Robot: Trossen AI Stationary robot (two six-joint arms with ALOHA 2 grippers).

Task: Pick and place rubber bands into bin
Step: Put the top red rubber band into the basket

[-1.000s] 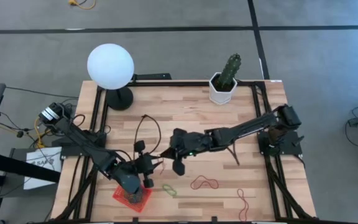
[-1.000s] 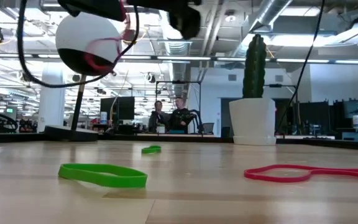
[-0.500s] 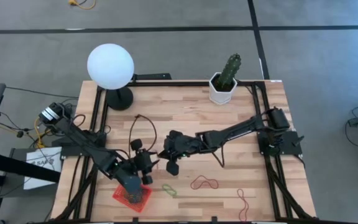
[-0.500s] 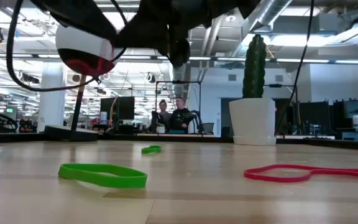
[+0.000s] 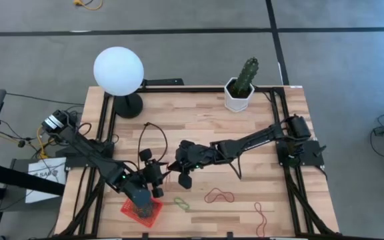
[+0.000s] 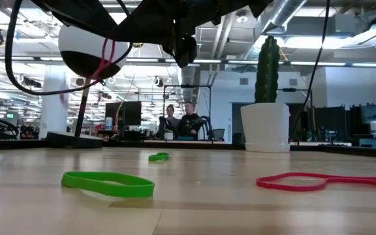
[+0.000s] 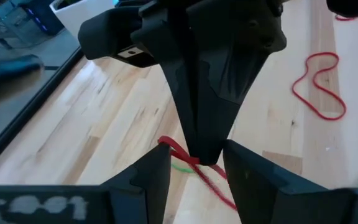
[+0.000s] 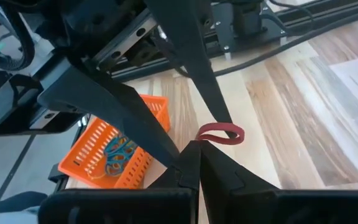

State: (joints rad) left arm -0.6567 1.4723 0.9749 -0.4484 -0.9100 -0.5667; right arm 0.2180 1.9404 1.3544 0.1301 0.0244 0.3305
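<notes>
A red rubber band (image 8: 219, 132) is held above the table between my two grippers, over the spot just right of the orange-red bin (image 5: 142, 212). My right gripper (image 8: 194, 149) is shut on it. My left gripper (image 7: 194, 168) is open, its two fingers standing on either side of the right gripper's shut tips (image 7: 201, 146). The bin sits at the table's near left and holds several bands (image 8: 120, 151). A green band (image 5: 181, 203) and two red bands (image 5: 219, 196) (image 5: 261, 217) lie flat on the table near its near edge. My right gripper pinches the red band at one end of its loop (image 8: 199, 138) between its fingertips. The band is lifted clear of the table and hangs slack beyond the tips (image 6: 106, 59). My left gripper: one finger (image 8: 224, 121) reaches to the loop; I cannot tell whether it touches.
A white globe lamp (image 5: 119, 72) stands at the far left and a white pot with a cactus (image 5: 240, 93) at the far edge. A small green band (image 6: 158, 156) lies farther back. Black cables loop over the table's middle. People sit in the room beyond the table.
My right gripper has moved toward the table's left, up to my left gripper, carrying the red band with it. Its tips now stand between the left gripper's fingers. The band hangs straighter than before.
</notes>
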